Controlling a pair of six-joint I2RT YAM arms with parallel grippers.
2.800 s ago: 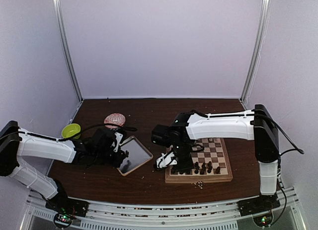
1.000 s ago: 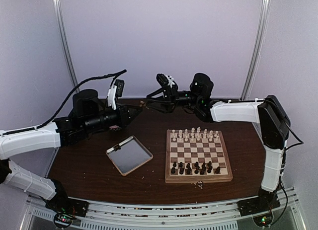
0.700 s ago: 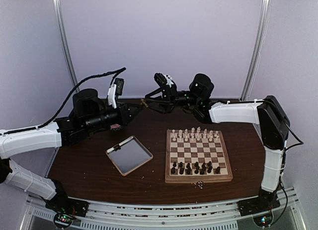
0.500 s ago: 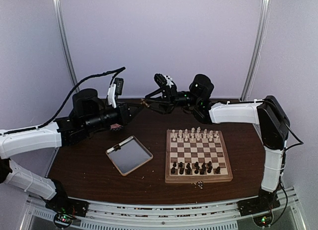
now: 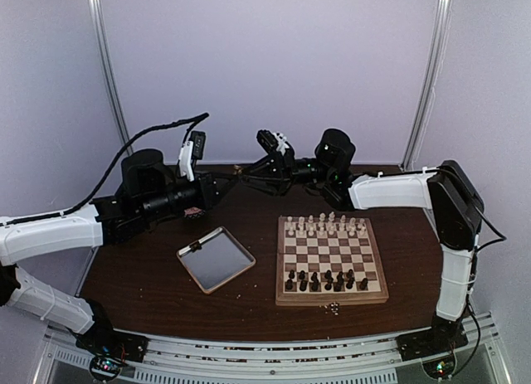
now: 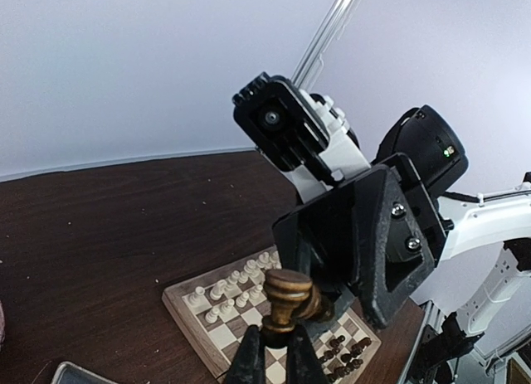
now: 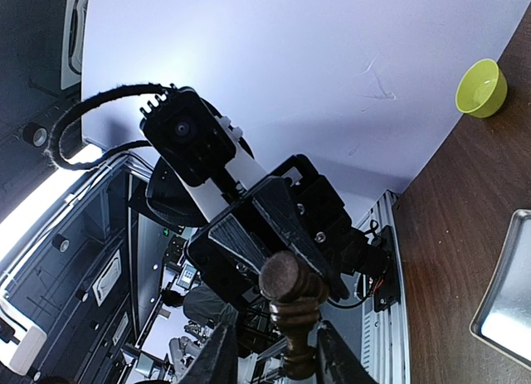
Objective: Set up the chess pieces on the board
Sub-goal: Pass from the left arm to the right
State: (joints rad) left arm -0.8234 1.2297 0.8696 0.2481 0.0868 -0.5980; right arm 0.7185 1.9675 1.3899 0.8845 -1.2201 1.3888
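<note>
High over the back of the table my two grippers meet tip to tip. My left gripper (image 5: 235, 177) (image 6: 275, 338) is shut on the stem of a dark brown chess piece (image 6: 288, 294) (image 7: 292, 313) (image 5: 241, 175). The fingers of my right gripper (image 5: 246, 175) (image 7: 275, 326) stand on either side of that same piece, open, with a gap showing on at least one side. Below lies the board (image 5: 332, 300) (image 6: 184, 316), with pale pieces (image 5: 325, 226) along its far rows and dark pieces (image 5: 328, 279) along its near rows.
A square silver tray (image 5: 216, 258) (image 7: 508, 301) lies left of the board. Small dark bits (image 5: 333, 309) lie just in front of the board. A green bowl (image 7: 481, 87) sits by the left wall. Both arms reach over the table's rear half.
Both arms have risen from the table since the earliest frame. Over the last second my right gripper has slid left onto the piece in my left gripper, and its jaws have narrowed around it.
</note>
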